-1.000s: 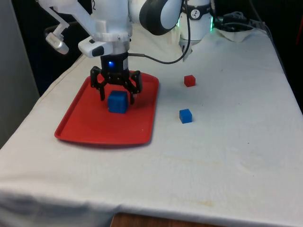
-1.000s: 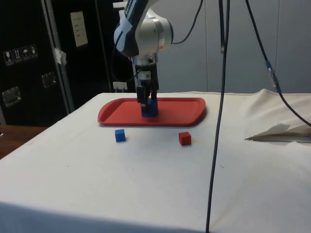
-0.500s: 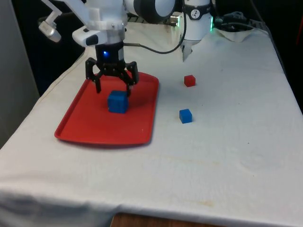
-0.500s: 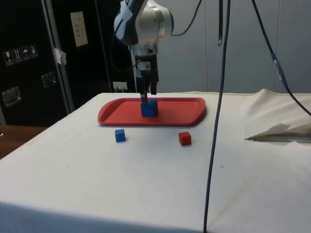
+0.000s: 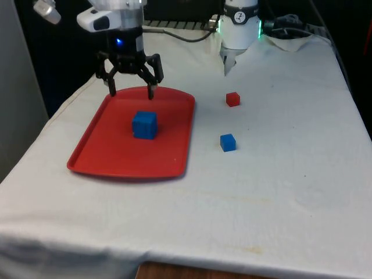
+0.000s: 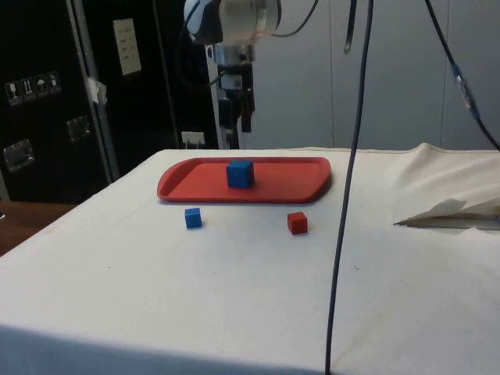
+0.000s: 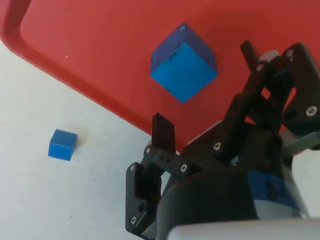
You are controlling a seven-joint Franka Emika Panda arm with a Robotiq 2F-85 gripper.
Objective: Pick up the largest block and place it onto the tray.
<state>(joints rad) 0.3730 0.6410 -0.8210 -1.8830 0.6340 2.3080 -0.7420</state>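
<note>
The large blue block sat alone near the middle of the red tray, flat on its base, free of the gripper. That suggested the placing was done. The gripper hung above the tray's far edge w/ fingers spread wide, holding nothing, prob. clear of the block so as not to knock it. Count: 1 tray, 3 blocks. Off the tray on the tabletop lay a small blue block and a small red block, apart.

White cloth over table, creased at edges. Dark cabinets with labels behind. Pale wall panels beside.
</note>
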